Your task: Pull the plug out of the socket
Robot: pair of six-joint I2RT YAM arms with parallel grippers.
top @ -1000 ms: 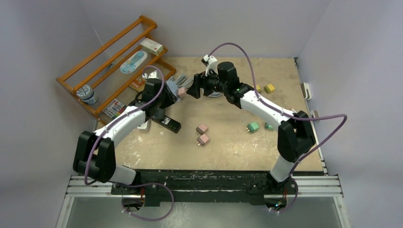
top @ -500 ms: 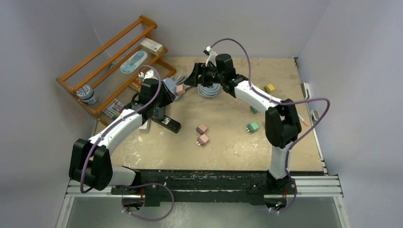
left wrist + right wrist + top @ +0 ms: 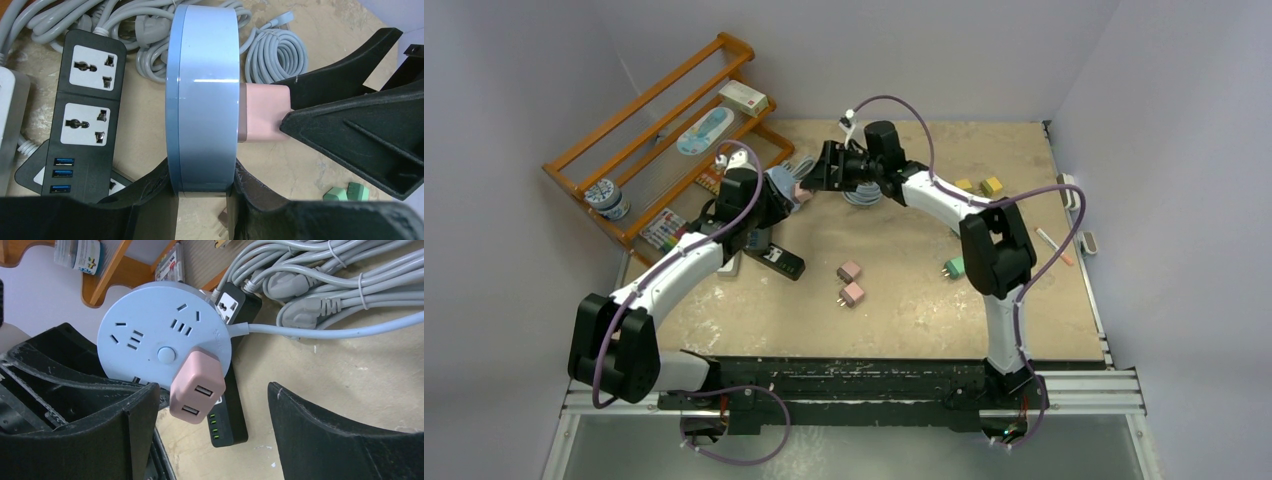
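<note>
- Left gripper [image 3: 202, 187]: jaws clamped on the rim of the round blue socket [image 3: 202, 100], raised near the table's [image 3: 904, 310] far-left corner, evidently to anchor it.
- Pink plug [image 3: 196, 385]: seated in the socket's face, projecting rightward.
- Right gripper [image 3: 211, 392]: jaws apart, flanking the plug, apparently positioned to close and pull.

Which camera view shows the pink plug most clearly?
Right wrist: the pink plug faces the camera, both ports visible, in the round blue socket. Left wrist shows only its side; top view, a tiny pink spot.
</note>
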